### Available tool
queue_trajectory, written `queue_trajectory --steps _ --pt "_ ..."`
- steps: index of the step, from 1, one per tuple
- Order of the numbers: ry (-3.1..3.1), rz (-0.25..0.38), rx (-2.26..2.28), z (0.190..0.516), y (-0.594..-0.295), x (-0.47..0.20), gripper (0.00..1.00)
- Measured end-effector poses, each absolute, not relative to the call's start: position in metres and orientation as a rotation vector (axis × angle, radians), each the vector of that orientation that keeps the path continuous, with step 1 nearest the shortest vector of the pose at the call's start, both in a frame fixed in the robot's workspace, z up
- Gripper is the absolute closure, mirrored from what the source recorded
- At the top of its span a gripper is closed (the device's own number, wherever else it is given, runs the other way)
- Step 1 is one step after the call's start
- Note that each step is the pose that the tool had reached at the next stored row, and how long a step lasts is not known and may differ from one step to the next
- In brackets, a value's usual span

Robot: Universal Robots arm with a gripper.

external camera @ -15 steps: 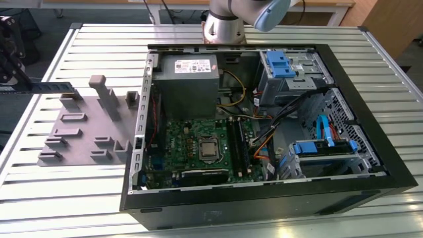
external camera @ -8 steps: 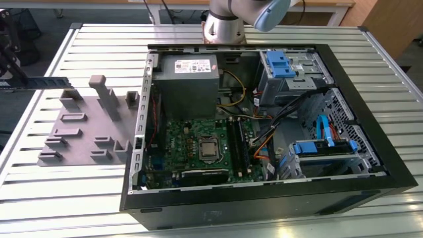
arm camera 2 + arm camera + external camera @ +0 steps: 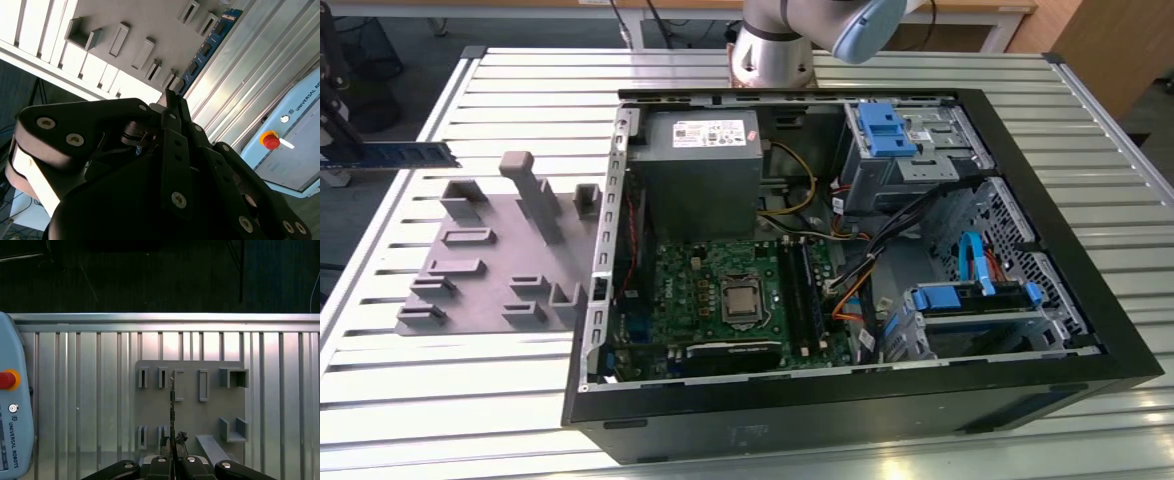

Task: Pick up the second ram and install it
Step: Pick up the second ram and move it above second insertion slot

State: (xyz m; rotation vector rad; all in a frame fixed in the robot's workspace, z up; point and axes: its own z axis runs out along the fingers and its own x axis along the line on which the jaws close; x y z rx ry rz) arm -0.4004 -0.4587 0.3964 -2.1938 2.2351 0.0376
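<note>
1. Black gripper (image 3: 172, 442) sits closest in the first wrist view; its fingers (image 3: 175, 120) are clamped on one end of the second ram (image 3: 172, 400), seen edge-on.
2. Second ram is held in the air above the grey holder plate (image 3: 190, 415).
3. Plate lies on the slatted worktop (image 3: 454, 400).
4. Farther off in the exterior view: open computer case (image 3: 854, 395), green motherboard (image 3: 680, 290) inside, well apart from the ram.

A robotics lab: slatted aluminium bench (image 3: 454, 395), opened computer tower (image 3: 854, 402), grey jig plate (image 3: 478, 272), teach pendant (image 3: 12, 405)
</note>
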Motion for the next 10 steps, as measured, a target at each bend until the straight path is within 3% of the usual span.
queue_trajectory --steps 10 --pt "2.235 0.038 -2.194 0.3967 -0.4587 -0.3985 0.86"
